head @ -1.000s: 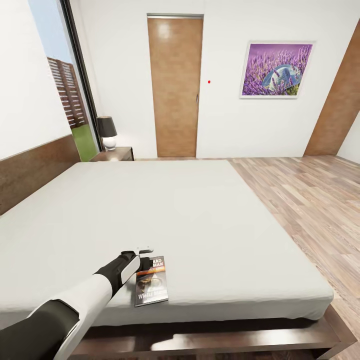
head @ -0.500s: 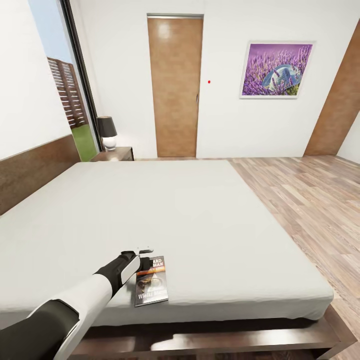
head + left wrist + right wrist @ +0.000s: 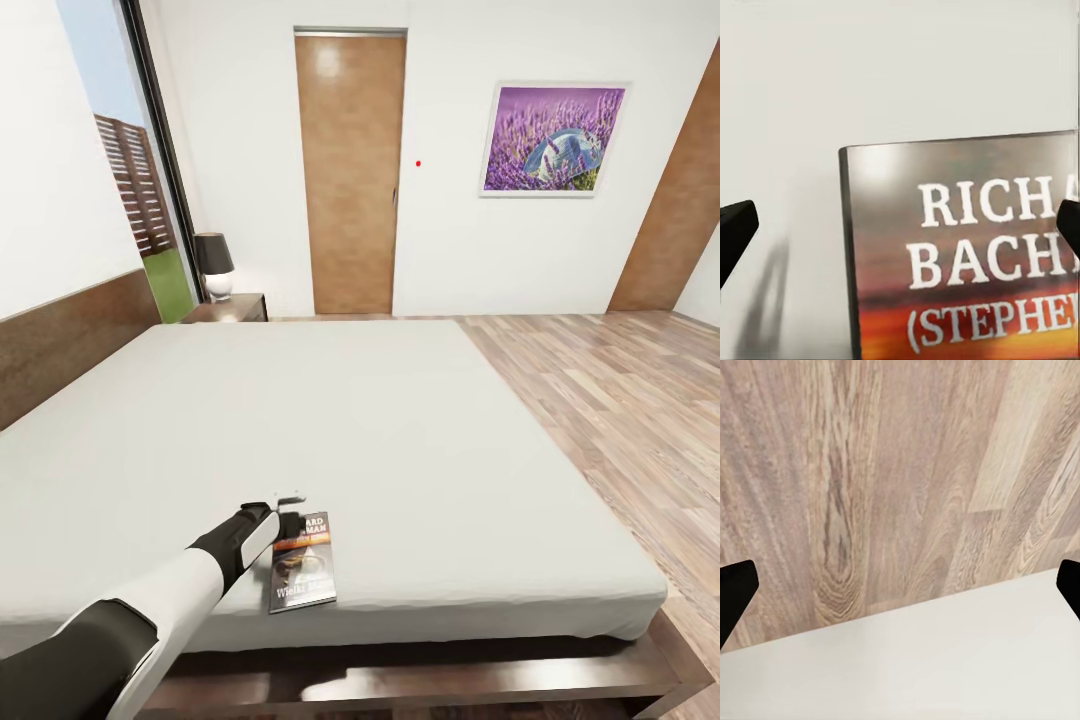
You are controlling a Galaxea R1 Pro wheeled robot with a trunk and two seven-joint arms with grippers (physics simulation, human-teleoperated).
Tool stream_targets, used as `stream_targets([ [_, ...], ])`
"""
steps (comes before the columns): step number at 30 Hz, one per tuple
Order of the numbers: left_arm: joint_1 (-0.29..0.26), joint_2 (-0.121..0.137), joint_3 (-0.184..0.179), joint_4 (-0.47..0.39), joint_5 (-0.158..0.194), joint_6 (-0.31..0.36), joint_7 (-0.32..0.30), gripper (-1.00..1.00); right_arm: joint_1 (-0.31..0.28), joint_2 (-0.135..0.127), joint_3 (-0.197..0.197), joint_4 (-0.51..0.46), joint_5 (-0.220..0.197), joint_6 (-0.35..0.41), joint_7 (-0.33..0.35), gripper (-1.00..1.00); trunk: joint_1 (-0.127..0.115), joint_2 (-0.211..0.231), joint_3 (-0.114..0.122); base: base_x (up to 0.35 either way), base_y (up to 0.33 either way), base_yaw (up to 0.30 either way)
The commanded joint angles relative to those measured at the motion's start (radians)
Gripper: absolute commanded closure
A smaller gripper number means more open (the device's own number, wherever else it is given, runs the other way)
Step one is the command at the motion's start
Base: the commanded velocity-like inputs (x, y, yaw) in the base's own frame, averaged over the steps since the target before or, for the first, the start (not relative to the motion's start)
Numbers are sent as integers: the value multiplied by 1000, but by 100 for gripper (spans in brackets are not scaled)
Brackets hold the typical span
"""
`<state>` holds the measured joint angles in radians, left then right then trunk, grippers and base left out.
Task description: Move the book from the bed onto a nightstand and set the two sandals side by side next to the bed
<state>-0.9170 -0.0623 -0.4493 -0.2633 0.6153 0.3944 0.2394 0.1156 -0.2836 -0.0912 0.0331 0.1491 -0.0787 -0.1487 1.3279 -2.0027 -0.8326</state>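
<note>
One book [image 3: 303, 562] lies near the bed's [image 3: 400, 440] front edge; our left wrist view reads "RICH", "BACH", "(STEPHEN". Both left gripper [image 3: 291, 505] and right gripper [image 3: 900, 585] stand spread apart.

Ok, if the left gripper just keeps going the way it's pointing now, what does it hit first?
Most likely the book: the left gripper points down at its cover, with its fingers spread wide across the book's edge and the bed. How far above it sits is hard to judge.

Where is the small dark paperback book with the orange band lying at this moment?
In the head view, the dark paperback book lies flat on the off-white mattress near its front edge, at the left tool.
</note>
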Motion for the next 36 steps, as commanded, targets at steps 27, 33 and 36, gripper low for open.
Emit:
stream_targets([
  [27, 0, 5, -9, -16, 10, -40, 7, -100, -1, 0, -9, 2, 10, -6, -3, -100, 0, 0, -1, 0, 0, 0],
  [33, 0, 6, -9, -22, 11, -39, 7, -100, -1, 0, -9, 2, 10, -6, -3, -100, 0, 0, -1, 0, 0, 0],
  [36, 0, 7, -10, -24, 11, -39, 7, -100, -1, 0, -9, 2, 10, -6, -3, -100, 0, 0, -1, 0, 0, 0],
])
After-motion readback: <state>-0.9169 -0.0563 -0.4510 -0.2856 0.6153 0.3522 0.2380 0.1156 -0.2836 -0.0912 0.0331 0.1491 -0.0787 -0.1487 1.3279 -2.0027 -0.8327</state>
